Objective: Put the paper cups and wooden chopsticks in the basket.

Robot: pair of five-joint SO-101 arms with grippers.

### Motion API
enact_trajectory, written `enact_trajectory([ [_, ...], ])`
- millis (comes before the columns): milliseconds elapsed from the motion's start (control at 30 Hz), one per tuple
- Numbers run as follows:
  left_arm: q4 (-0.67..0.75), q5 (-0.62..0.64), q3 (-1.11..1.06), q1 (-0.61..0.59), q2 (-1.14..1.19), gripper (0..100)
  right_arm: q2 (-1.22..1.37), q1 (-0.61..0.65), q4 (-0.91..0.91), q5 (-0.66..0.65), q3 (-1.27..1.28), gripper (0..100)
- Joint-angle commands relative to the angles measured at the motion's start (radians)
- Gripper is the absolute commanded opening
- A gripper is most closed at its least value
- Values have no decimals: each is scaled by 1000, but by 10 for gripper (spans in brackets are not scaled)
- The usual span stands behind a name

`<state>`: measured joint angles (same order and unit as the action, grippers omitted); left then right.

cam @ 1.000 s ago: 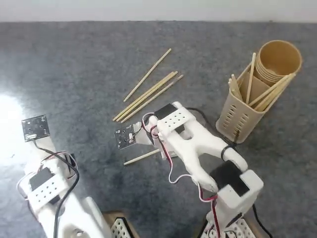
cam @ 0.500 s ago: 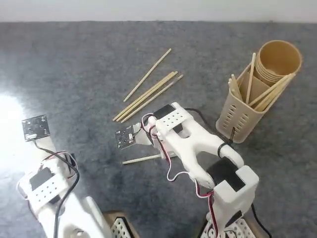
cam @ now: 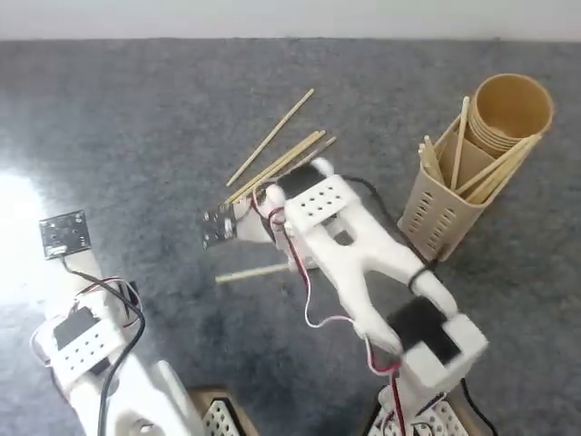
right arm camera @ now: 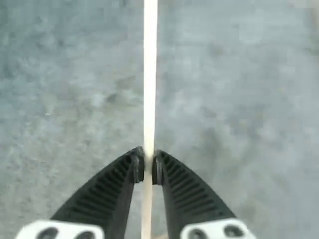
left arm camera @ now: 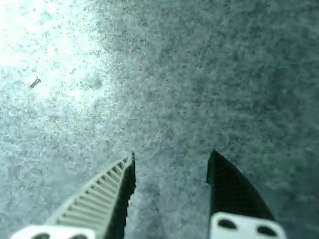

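The right gripper (right arm camera: 148,167) had its fingers closed tight on a wooden chopstick (right arm camera: 149,74), whose end jutted out beside that arm near mid-tabletop (cam: 250,272), possibly lifted slightly, though that was hard to judge. The left gripper (left arm camera: 169,169) hung over the grey tabletop (left arm camera: 199,74), fingers parted, holding nothing. Well apart to the right, the basket (cam: 436,218) held stacked paper cups (cam: 513,104). The loose chopsticks (cam: 272,138) lay just beyond the right arm.
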<state>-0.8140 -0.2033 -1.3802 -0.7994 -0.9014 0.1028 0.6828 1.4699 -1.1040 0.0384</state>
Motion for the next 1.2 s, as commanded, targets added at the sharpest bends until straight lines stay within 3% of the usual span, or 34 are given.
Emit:
enact_trajectory([
  [0, 17, 3, 4, 6, -21, 224, -205, -15, 15, 80, -107, 8],
  [167, 15, 3, 4, 6, -21, 224, -372, -77, 15, 140, -124, 8],
  [400, 14, 3, 4, 3, -21, 224, -555, -288, -65, 229, -124, 8],
  [633, 14, 3, 4, 3, -21, 224, -700, -516, -291, 445, -120, 8],
  [967, 14, 3, 2, 2, -21, 224, -765, -648, -673, 815, 130, 8],
  [1167, 15, 3, 2, 5, -21, 224, -891, -657, -895, 918, 397, 8],
])
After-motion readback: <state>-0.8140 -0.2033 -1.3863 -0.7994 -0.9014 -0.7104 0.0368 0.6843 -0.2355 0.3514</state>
